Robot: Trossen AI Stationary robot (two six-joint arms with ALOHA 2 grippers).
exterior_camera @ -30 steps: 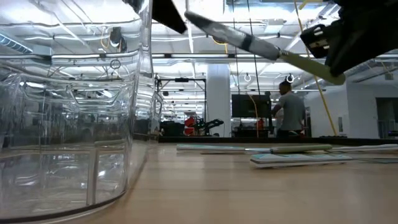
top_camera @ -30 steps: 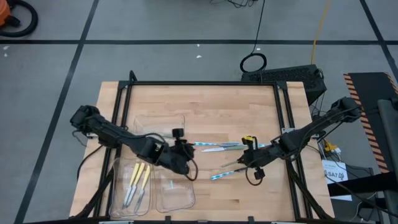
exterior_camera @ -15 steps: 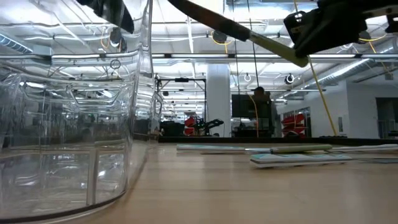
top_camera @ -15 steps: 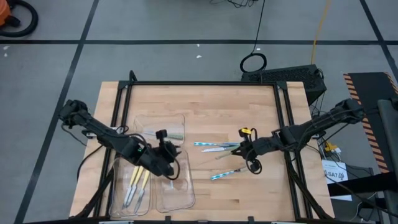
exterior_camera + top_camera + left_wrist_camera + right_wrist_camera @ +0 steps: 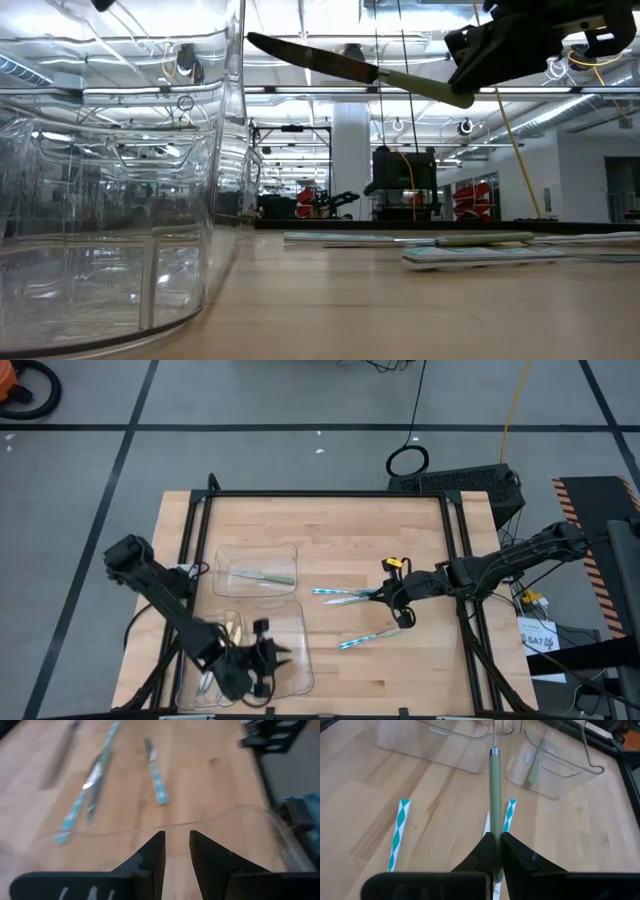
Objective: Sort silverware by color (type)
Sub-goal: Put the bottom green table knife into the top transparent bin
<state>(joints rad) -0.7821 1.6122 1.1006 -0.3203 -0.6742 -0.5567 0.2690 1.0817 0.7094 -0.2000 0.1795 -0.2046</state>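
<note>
My right gripper (image 5: 396,596) is shut on a knife (image 5: 350,70) with a pale green handle and hovers right of the table's middle. Two blue-handled utensils (image 5: 340,595) lie flat on the wood beside it, and a third (image 5: 364,637) lies nearer the front edge. My left gripper (image 5: 270,658) hangs over the near right clear tray (image 5: 300,678). Its fingers (image 5: 150,857) stand narrowly open with nothing between them. Yellow utensils (image 5: 228,635) lie in the near left tray. A green utensil (image 5: 265,578) lies in the far tray. My right gripper pinches the knife's pale green handle near its free end (image 5: 495,827) between its two fingers. The knife sticks out forward along the fingers, toward the table's left. It is lifted clear of the table and nearly level, with the blade (image 5: 305,56) slightly higher than the handle.
Three clear trays sit on the left half of the table: one farther back (image 5: 228,555) and two side by side at the near edge. A black frame (image 5: 330,494) runs round the table. Bare wood (image 5: 340,535) lies behind the blue utensils.
My left gripper has swung from the table's middle toward the near left, and now hangs over the near trays. My right gripper has risen and moved a little toward the far edge and the left. The knife it holds has come up higher and more nearly level.
</note>
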